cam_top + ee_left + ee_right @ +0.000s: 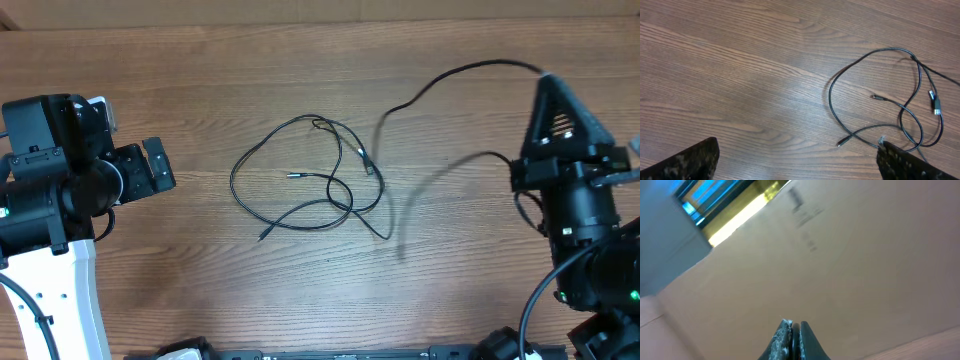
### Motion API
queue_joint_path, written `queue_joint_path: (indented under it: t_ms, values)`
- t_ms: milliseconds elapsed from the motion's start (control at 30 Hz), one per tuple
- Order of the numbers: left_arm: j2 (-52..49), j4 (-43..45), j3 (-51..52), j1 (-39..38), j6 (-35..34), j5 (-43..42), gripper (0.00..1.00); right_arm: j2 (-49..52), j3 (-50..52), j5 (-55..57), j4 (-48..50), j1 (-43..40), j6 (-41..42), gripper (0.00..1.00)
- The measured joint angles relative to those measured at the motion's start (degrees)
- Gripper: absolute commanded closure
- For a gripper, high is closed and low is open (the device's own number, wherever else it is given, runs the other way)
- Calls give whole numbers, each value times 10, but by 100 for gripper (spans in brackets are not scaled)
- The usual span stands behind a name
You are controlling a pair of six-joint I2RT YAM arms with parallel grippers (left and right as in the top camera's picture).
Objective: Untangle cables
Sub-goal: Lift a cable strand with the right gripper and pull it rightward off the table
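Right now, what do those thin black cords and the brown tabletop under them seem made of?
Thin black cords: likely rubber or plastic sheathing, matte, bending in soft loops. Their small plugs glint, perhaps metal. Brown tabletop: wood or wood-look laminate, showing grain lines.

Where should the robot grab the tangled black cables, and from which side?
Probably the loose plug end sticking out of the cables on the left arm's side. It lies flat, clear of the crossings, so pulling it should not tighten the loops. Come down from the left with the open left gripper, which is nearest.
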State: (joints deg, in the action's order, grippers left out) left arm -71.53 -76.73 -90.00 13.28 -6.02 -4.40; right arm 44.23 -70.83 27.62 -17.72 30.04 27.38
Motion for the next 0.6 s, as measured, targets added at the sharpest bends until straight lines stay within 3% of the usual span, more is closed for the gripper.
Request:
queue_joint_path:
  t_ms: [233, 600]
  values:
    - [0, 0, 0, 0, 0, 0, 0, 0, 0, 202, 37, 0, -10, 96]
    - [0, 0, 0, 0, 0, 0, 0, 0, 0, 505, 41, 0, -118, 96]
